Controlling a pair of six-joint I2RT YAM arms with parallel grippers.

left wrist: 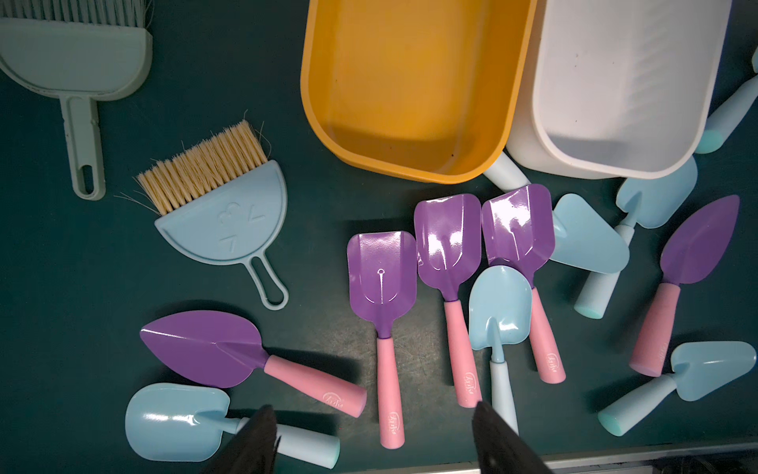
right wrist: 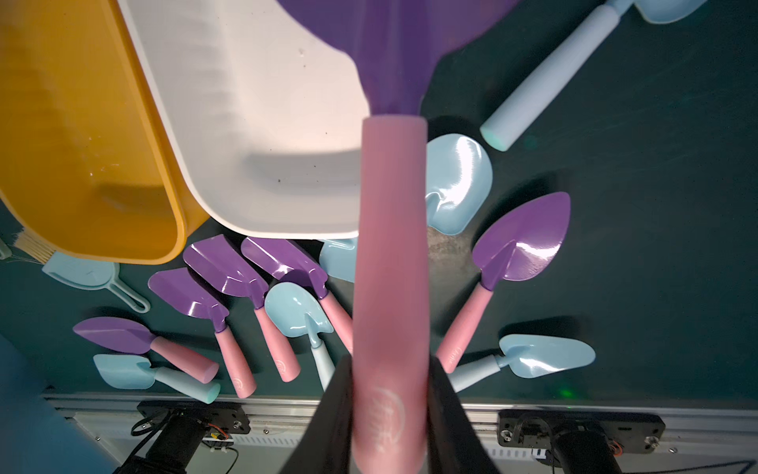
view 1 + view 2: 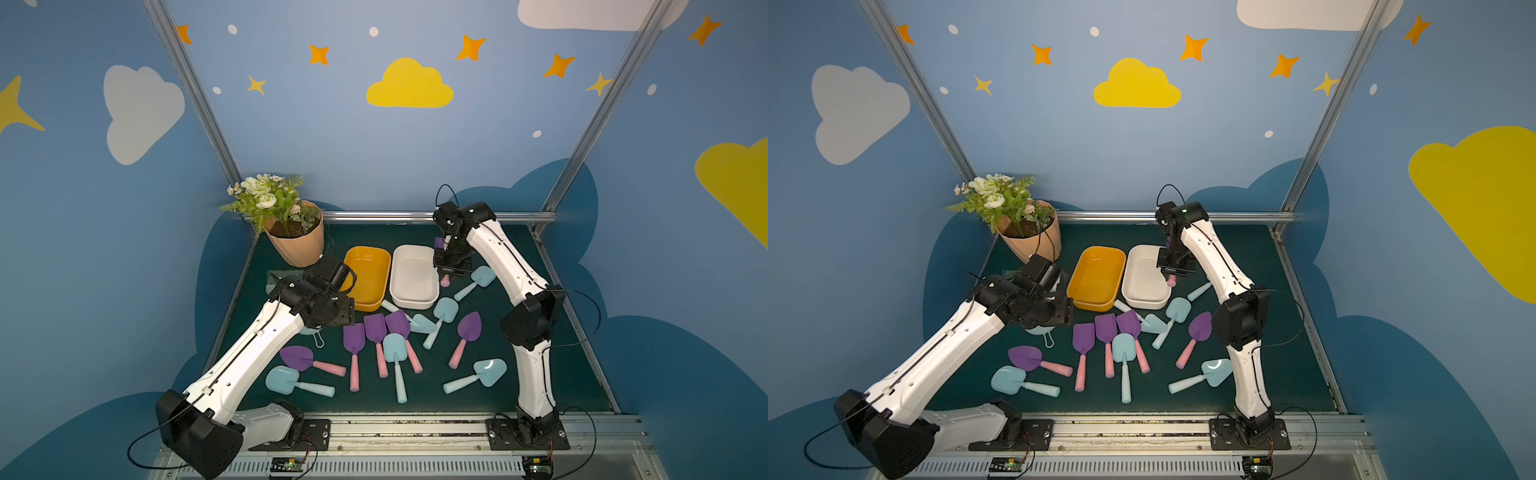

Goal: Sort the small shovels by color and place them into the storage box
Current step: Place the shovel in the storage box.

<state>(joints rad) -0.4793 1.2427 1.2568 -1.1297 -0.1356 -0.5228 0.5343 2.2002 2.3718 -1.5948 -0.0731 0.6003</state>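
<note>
Black-fingered, the right gripper (image 2: 389,363) is clamped on the pink handle of a purple shovel (image 2: 391,246), carried clear of the mat with its blade pointing to the back. In a top view the handle's end hangs at the right-hand rim of the white tub (image 3: 411,302). The yellow tub (image 3: 368,305) stands just beside the white one, on its left. The left gripper (image 1: 374,410) hovers over the mat, jaws spread wide with nothing between them. Eleven other shovels lie on the dark green mat (image 3: 478,405) in front of and beside the tubs: five purple ones (image 3: 354,338) and six pale blue ones (image 3: 394,347), several overlapping. A light blue brush (image 1: 221,221) lies to their left, and a peach flowerpot (image 3: 297,245) stands in the far left corner.
</note>
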